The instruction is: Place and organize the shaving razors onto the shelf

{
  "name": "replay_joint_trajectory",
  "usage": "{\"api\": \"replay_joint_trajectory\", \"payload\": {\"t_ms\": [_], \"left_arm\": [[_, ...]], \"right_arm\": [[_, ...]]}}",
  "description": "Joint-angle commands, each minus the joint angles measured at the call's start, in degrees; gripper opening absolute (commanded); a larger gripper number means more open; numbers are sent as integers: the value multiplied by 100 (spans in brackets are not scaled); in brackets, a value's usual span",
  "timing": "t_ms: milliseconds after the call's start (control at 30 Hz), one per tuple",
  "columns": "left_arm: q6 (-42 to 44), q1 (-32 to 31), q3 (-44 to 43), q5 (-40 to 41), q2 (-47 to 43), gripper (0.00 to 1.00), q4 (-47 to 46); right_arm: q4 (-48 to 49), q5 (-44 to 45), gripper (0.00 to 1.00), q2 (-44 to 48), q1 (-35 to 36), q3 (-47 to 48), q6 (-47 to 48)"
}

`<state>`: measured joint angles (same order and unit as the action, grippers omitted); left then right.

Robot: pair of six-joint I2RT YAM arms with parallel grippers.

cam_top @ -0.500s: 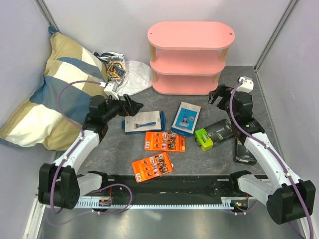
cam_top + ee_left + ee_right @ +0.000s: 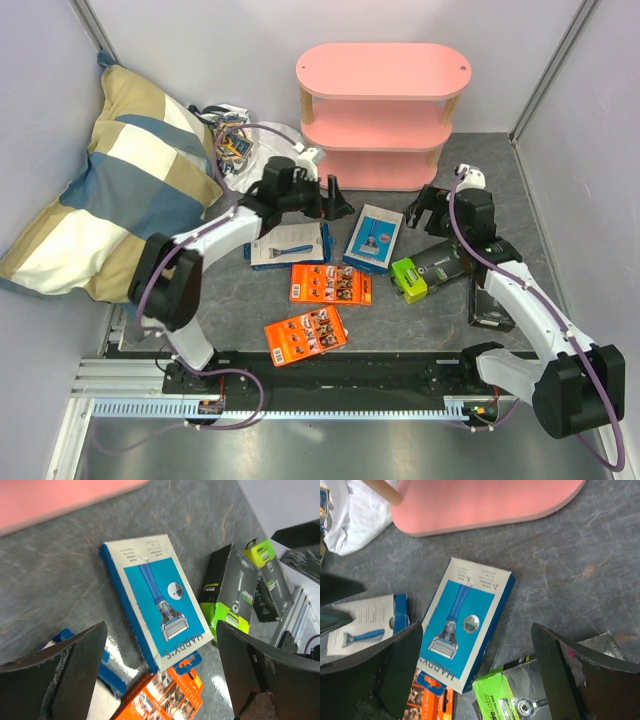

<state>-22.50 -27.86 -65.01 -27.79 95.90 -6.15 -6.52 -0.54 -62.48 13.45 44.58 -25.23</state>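
The pink shelf [image 2: 383, 110] stands at the back of the table. Six razor packs lie in front of it: a white box [image 2: 290, 244], a blue box [image 2: 374, 238], two orange cards [image 2: 330, 285] [image 2: 305, 336], a lime-green-and-black box [image 2: 428, 270] and a black box [image 2: 490, 300]. My left gripper [image 2: 338, 198] hovers open just left of the blue box [image 2: 157, 600], holding nothing. My right gripper [image 2: 420, 208] hangs open to the right of that same blue box [image 2: 467, 620], above the lime-green box [image 2: 505, 700], also holding nothing.
A striped pillow [image 2: 110, 180] fills the left side. A white plastic bag [image 2: 260, 150] of small colourful items lies left of the shelf. Grey walls close in at left, back and right. The arms' base rail [image 2: 340, 375] runs along the near edge.
My left arm has swung from beside the pillow rightward, over the white box, toward the blue box. My right gripper has shifted slightly left and nearer. The packs have not moved.
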Motion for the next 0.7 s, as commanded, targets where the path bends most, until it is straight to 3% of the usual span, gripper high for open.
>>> {"api": "replay_joint_trajectory", "payload": {"t_ms": [0,233,467,667], "left_arm": [[-184,-255,-942,-42,859,95,580],[-404,-440,-1804,-86,2151,89,967],[-474,-449,-1901,-173,2591,88,984],[-562,-493,-1971,-675,2908,75,932]], "right_arm": [[-68,-280,98,60,8,-159,19],[-165,-395,98,227,8,-432,-8],[-174,-535,98,263,8,-582,-43],[-165,-649,98,148,0,-617,-78]]}}
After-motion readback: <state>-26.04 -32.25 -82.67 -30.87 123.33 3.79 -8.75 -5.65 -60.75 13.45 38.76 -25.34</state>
